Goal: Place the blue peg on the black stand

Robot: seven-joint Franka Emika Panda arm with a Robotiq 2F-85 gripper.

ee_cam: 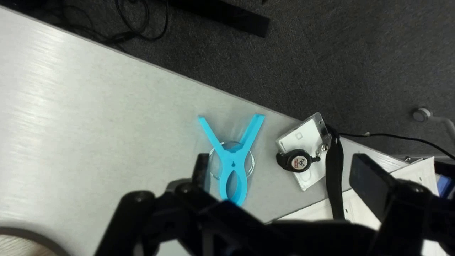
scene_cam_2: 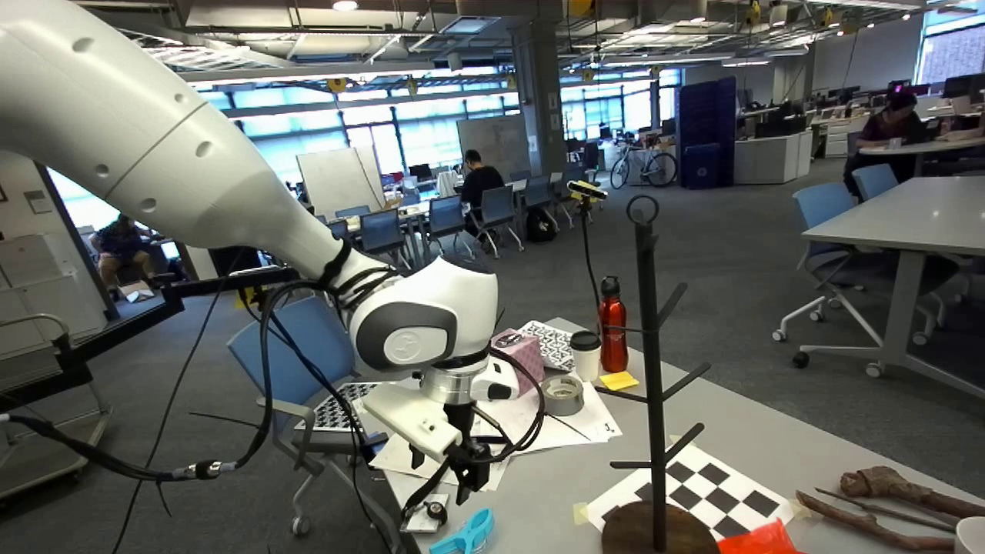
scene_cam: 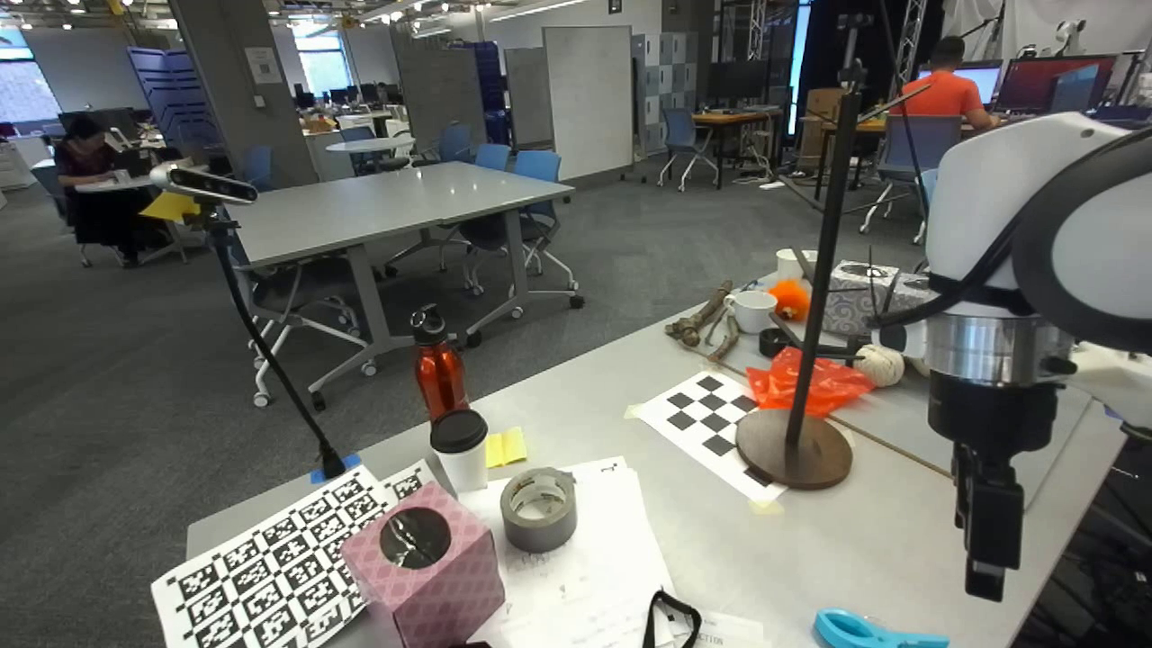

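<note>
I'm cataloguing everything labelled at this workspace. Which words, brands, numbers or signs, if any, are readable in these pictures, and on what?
"CTION": apparently, on a pale sheet or card in an exterior view; the word's start is not visible.
Too small or blurred to read: marks on the white papers, badge reel, red bottle, tape roll, dark blue bin, arm's round cap and pillar notice.

White arm [scene_cam_2: 223,169] bent, claw [ee_cam: 284,174] spread wide, apparently pointing straight down
</note>
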